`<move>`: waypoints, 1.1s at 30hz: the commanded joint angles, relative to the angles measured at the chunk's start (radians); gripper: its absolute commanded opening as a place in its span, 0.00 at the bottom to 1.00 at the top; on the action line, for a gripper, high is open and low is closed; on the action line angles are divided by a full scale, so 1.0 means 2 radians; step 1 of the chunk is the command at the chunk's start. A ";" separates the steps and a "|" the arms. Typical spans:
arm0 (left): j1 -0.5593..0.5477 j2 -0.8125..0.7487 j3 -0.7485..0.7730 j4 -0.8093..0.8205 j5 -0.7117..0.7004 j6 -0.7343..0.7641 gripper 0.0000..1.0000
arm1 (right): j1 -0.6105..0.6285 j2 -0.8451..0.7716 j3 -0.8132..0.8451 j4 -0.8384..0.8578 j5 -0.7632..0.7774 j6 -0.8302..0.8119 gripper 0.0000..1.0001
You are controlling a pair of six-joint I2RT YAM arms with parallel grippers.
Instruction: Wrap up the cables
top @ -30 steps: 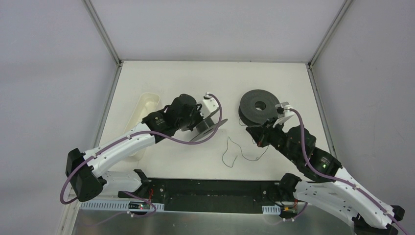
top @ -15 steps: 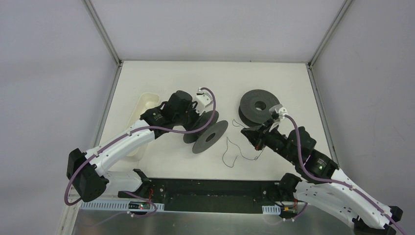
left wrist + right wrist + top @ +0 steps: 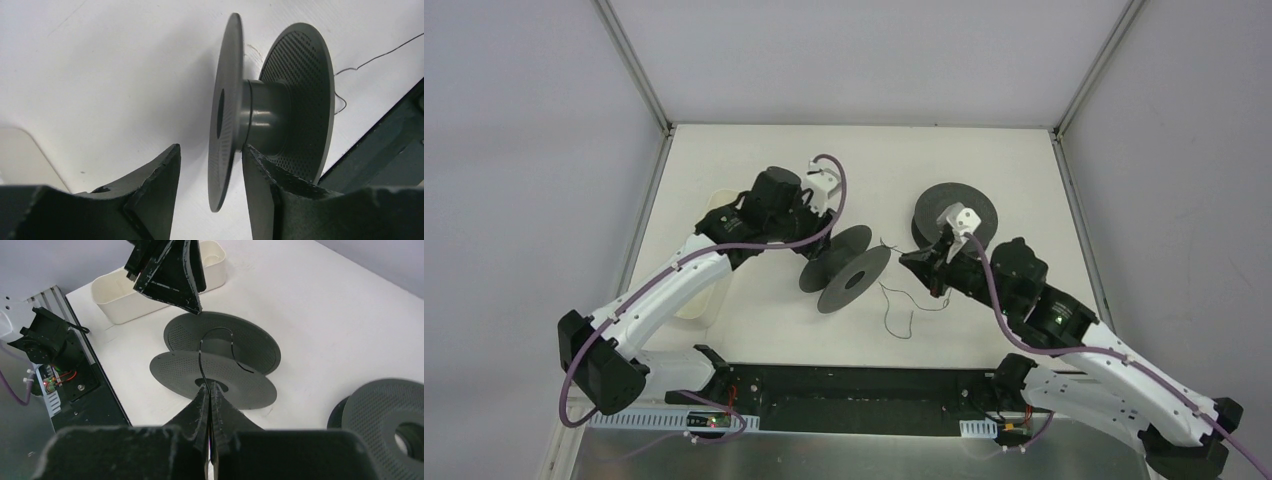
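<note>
An empty dark grey spool lies on its edge mid-table. It also shows in the left wrist view and the right wrist view. My left gripper is open, its jaws straddling one flange with a gap on the left side. My right gripper is shut on the thin dark cable, just right of the spool. The cable's short end sticks out from the fingertips, just short of the spool. The rest trails on the table.
A second spool, wound full, lies flat at the back right, partly behind my right arm. A white bin stands at the left. The black base rail runs along the near edge.
My left gripper has opened, and its jaws now stand around the spool's flange. My right gripper has moved a little left towards the spool with the cable, dragging the loose strand.
</note>
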 commanded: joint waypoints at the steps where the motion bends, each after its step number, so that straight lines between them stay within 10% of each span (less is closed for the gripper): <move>1: 0.048 -0.041 0.029 -0.017 0.064 -0.058 0.49 | -0.003 0.066 0.079 0.013 -0.051 -0.078 0.00; 18: 0.075 -0.142 -0.075 0.007 0.143 -0.043 0.66 | -0.061 0.270 0.179 0.006 -0.313 -0.122 0.00; 33: 0.075 -0.128 -0.148 0.141 0.120 -0.093 0.66 | -0.081 0.331 0.159 0.057 -0.346 -0.099 0.00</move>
